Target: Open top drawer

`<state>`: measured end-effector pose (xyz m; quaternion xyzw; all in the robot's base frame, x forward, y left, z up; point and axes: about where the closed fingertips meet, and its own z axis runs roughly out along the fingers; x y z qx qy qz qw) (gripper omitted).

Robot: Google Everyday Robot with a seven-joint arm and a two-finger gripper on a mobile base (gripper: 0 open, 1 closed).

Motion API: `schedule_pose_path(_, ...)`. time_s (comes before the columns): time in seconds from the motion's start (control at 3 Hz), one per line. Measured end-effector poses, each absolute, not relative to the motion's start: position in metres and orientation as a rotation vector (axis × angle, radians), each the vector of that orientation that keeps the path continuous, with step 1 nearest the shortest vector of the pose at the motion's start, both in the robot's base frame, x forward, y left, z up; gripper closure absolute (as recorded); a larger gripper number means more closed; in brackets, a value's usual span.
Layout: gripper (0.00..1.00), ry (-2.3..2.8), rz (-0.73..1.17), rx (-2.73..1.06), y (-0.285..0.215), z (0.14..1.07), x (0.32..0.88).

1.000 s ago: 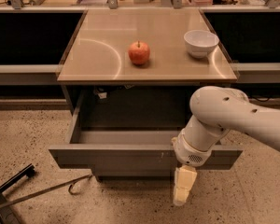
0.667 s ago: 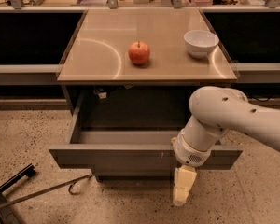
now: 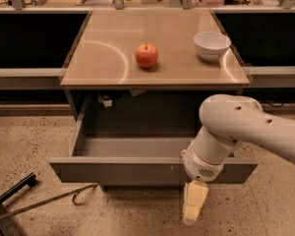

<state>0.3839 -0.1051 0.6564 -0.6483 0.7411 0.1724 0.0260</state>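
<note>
Top drawer [image 3: 132,170] is open, slid well out from under the table [image 3: 103,63], toward the camera. Grey flat front panel with a few pale scratches, no handle. Side walls run back into the dark cavity under the table top; the grey drawer bottom is visible inside.

Gripper [image 3: 191,215] hangs in front of the drawer's front panel, below the table's front right part, pale yellow and pointing down at the floor [image 3: 34,146]. Its tip is lower than the panel's bottom edge. Can't tell whether it is spread or pressed together, and it isn't seen gripping anything. White arm [image 3: 250,127] comes in from the right of the table, and its wrist covers the right part of the drawer front.

On the table: red apple [image 3: 146,56] near the middle, white bowl [image 3: 212,44] at the right rear, well apart from the apple.

On the floor left of the table's front: dark metal bracket [image 3: 10,200] and a thin rod with a hooked end [image 3: 54,198].
</note>
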Motion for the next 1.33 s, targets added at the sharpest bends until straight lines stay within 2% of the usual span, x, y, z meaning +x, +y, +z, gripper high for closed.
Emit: schedule_pose_path(1.33,0.00,2.316,0.590,-1.986,-0.105,0.664,0.364)
